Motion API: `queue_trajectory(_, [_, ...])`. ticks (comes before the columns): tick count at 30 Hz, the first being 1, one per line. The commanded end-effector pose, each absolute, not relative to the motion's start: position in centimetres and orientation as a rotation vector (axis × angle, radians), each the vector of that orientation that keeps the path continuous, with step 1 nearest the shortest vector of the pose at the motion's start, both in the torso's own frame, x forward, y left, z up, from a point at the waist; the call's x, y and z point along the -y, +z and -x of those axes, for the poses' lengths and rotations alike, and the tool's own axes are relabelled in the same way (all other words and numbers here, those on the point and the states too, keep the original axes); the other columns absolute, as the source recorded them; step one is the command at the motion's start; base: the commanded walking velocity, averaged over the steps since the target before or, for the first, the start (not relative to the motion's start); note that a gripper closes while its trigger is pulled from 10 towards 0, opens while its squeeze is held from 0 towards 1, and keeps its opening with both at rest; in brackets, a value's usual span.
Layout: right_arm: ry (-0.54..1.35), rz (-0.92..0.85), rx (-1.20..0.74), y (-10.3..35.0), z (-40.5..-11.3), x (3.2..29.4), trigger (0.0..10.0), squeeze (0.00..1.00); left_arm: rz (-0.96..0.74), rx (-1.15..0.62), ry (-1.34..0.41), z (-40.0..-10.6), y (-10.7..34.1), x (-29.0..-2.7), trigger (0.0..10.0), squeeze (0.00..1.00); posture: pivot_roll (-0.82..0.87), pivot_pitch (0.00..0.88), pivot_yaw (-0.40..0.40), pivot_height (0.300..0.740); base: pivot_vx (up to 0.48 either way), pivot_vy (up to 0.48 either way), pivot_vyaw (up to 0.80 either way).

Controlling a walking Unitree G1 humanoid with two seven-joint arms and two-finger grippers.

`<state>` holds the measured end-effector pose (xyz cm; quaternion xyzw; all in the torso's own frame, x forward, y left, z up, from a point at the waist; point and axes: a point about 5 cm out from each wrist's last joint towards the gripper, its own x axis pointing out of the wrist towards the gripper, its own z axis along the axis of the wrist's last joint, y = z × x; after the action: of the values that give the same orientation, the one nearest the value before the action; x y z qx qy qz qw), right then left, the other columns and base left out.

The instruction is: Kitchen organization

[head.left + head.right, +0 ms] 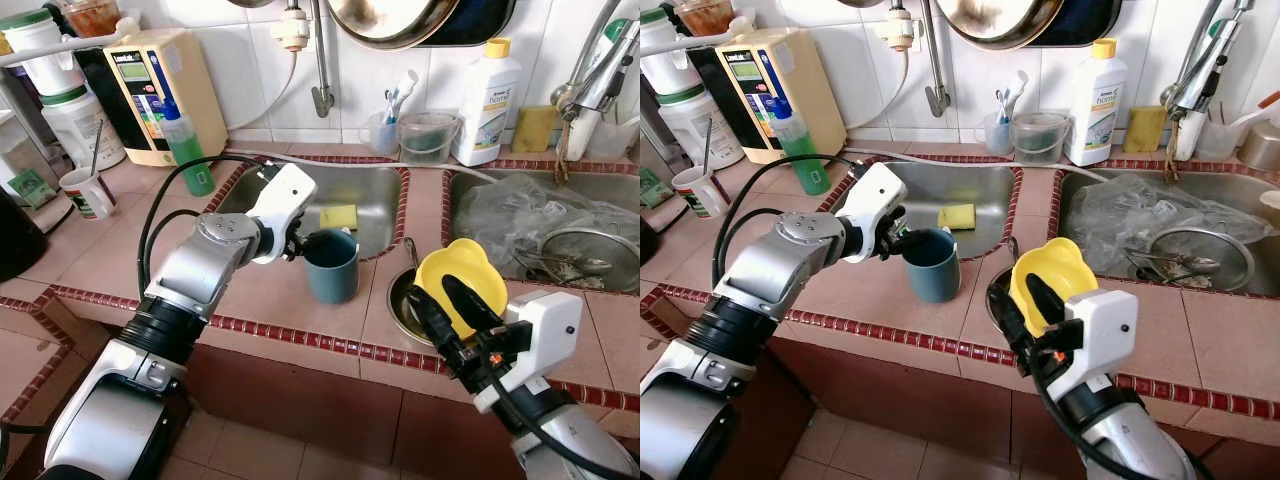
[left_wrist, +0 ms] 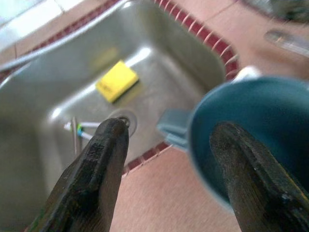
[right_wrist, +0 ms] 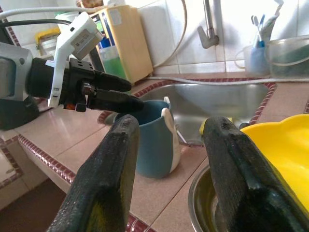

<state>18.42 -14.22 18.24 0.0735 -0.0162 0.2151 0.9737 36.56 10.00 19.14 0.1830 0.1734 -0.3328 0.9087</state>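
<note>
Fingers of the left pincer (image 1: 305, 243) straddle the rim of the blue mug (image 1: 331, 266), which stands on the counter (image 1: 280, 295) by the sink (image 1: 372, 196) edge. The right pincer (image 1: 447, 305) gapes wide near the front edge, over a yellow bowl (image 1: 463, 277) inside a metal bowl (image 1: 400, 305).

bare counter (image 1: 120, 235) left of teal cup (image 1: 331, 266)
</note>
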Motion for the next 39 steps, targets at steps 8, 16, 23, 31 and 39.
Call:
queue_trajectory(8, [0.473,-0.164,0.037,18.7,-18.2,13.8,10.0,0.00,-0.387,-0.413,-0.624,-37.0,19.5,-10.8,10.0,0.00,-0.20,0.067,0.160,0.740,0.000,0.000,0.00])
queue_trajectory(16, [0.473,-0.171,0.040,18.8,-18.3,13.6,10.0,0.00,-0.392,-0.404,-0.690,-36.9,20.0,-9.6,10.0,0.00,-0.20,0.078,0.173,0.740,0.000,0.000,0.00])
queue_trajectory(23, [0.458,-0.171,0.041,18.8,-18.2,13.7,10.0,0.00,-0.372,-0.438,-0.760,-36.6,20.0,-9.3,0.0,0.00,-0.20,0.082,0.185,0.740,0.000,0.000,0.00])
queue_trajectory(31, [0.442,-0.169,0.049,18.8,-18.3,13.8,10.0,0.00,-0.381,-0.439,-0.792,-36.5,20.4,-9.6,0.0,0.00,-0.19,0.082,0.189,0.740,0.000,0.000,0.00])
queue_trajectory(39, [0.434,-0.170,0.058,18.9,-18.6,13.9,10.0,0.00,-0.384,-0.441,-0.808,-36.3,20.5,-9.7,0.0,0.00,-0.17,0.081,0.189,0.740,0.000,0.000,0.00])
